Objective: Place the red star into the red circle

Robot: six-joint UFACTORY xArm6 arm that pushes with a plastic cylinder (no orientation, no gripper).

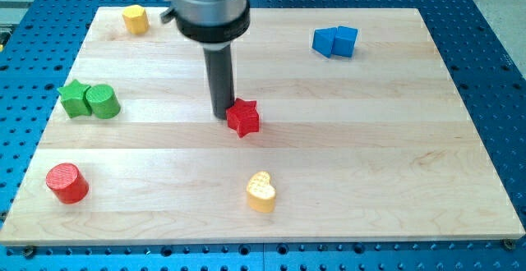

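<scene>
A: Where's my tip (pixel 223 115) against the red star (pixel 243 117)?

B: Touching it, or as good as; the tip sits at the star's nine o'clock, a shade toward ten; the star lies near the board's (pixel 394 181) middle.

A: And the red circle (pixel 66 182)?

B: Well apart, at about eight o'clock from the star, by the board's lower left corner; my guess is the tip sits on the wrong side for that push; it would need to come round to the star's two o'clock first.

A: Anything in the way?

B: The green star (pixel 76 98) and green cylinder (pixel 103 102) touch each other at nine o'clock, above the likely path; the yellow heart (pixel 261 192) lies at six o'clock, below it.

A: Jaws?

B: None on this rig; it ends in a plain rod, so nothing spreads or pinches.

A: Any writing?

B: No brand, label or lettering that I can read.
</scene>
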